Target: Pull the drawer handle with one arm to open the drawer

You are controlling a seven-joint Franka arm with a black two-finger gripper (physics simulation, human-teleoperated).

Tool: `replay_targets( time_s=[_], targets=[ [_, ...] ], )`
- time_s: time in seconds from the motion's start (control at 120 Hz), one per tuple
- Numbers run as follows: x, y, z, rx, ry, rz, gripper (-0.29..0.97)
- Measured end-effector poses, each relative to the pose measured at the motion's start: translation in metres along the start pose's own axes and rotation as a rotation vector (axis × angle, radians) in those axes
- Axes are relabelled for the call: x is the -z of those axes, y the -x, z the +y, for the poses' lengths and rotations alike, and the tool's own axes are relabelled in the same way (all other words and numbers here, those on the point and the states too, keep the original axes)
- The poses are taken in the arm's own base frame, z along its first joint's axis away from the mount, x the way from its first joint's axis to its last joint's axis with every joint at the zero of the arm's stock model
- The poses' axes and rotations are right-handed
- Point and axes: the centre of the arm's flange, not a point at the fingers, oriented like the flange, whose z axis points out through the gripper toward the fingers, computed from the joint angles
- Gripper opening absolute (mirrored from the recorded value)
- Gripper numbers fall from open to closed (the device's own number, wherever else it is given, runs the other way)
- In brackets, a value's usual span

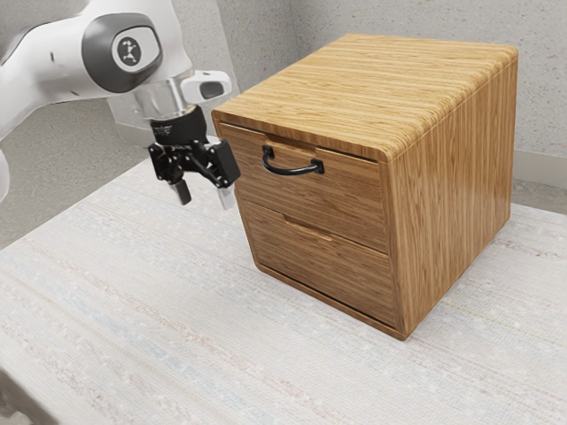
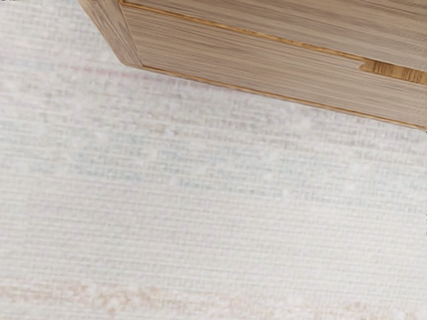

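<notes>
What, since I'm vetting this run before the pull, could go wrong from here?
1. The open pincer hangs beside the cabinet corner, pointing down; swinging toward the handle could clip the wood.
2. The handle is thin and sits close to the upper drawer front, so the grip may slip off.
3. A hard pull might drag the whole cabinet across the table.
</notes>
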Motion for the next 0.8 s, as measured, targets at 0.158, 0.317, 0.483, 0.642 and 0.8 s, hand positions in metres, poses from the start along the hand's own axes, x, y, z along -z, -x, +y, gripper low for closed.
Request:
replay_targets(
  time_s=[0.158,0.317,0.483,0.642,0.8],
  targets=[
    [0.0,0.0,0.001,-0.017,-0.001,0.0,0.68],
    [0.045,0.023,0.004,-0.035,-0.004,0.081,0.68],
    [0.128,0.082,0.037,-0.271,-0.022,0.257,0.68],
    [0.128,0.086,0.088,-0.702,-0.058,0.272,0.68],
    [0.123,0.085,0.126,-1.041,-0.12,0.268,0.68]
  ],
)
